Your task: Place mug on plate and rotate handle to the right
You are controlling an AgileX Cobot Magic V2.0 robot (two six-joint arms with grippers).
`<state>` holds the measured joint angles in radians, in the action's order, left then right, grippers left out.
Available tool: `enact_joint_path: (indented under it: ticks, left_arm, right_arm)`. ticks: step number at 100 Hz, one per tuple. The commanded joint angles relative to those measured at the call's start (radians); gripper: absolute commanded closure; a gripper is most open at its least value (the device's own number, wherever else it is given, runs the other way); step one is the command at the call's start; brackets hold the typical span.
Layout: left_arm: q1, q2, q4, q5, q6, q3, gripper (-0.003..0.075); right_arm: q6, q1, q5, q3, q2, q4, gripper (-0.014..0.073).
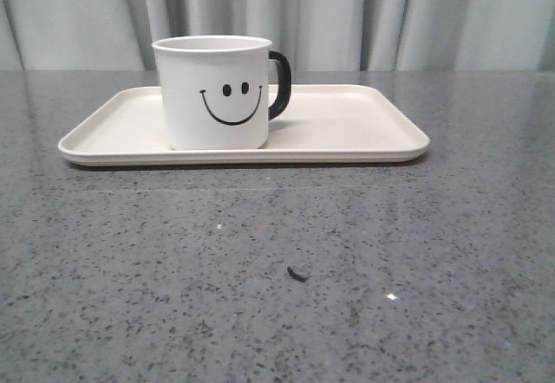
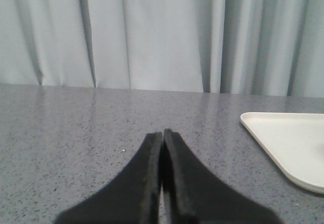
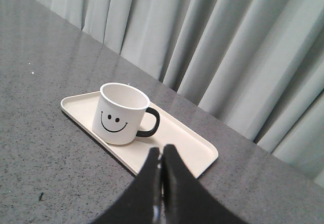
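**A:** Nearest the front camera you have only a small dark speck (image 1: 297, 273) on the table (image 1: 277, 314), lying in front of the plate. Nothing there needs handling.

**B:** And the mug?

**A:** The mug (image 1: 217, 93) stands upright on the plate (image 1: 364, 127), left of the plate's middle, with its smiley face toward the robot. Its black handle (image 1: 281, 84) sticks out to the right in the front view. You would judge both parts of the task as met from how things lie.

**B:** So where are my hands?

**A:** Neither one touches anything. Your right hand (image 3: 162, 150) has its two dark fingers pressed together, holding nothing, and it hangs above the table on the near side of the plate, looking down at the mug. Your left hand (image 2: 162, 135) is likewise closed and empty, low over bare table, with only a corner of the plate at the edge of its view. Neither arm shows in the front view, so both sit well clear of the mug, which suits a finished placement.

**B:** Anything about the surface I should mind?

**A:** The table is grey speckled stone, glossy enough to mirror the plate's edge faintly, so expect things to slide easily on it. Pale grey-green curtains (image 1: 390, 10) hang in folds across the whole back.
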<state>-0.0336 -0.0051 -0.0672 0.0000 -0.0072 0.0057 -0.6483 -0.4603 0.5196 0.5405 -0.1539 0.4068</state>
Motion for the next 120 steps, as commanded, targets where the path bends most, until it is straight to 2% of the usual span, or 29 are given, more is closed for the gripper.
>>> enact_joint_path:
  ticks: [1, 17, 120]
  left_arm:
    - [-0.012, -0.034, -0.007, -0.059, 0.000, 0.004, 0.0739]
    - [-0.010, -0.034, -0.007, -0.021, 0.000, 0.004, 0.0739]
    - [-0.010, -0.032, -0.007, -0.023, 0.000, 0.004, 0.0739]
  right_arm:
    - [0.001, 0.006, -0.078, 0.020, -0.011, 0.020, 0.0654]
    - [0.001, 0.006, -0.078, 0.020, -0.011, 0.020, 0.0654]
    - [0.001, 0.006, -0.086, 0.020, -0.011, 0.020, 0.0654]
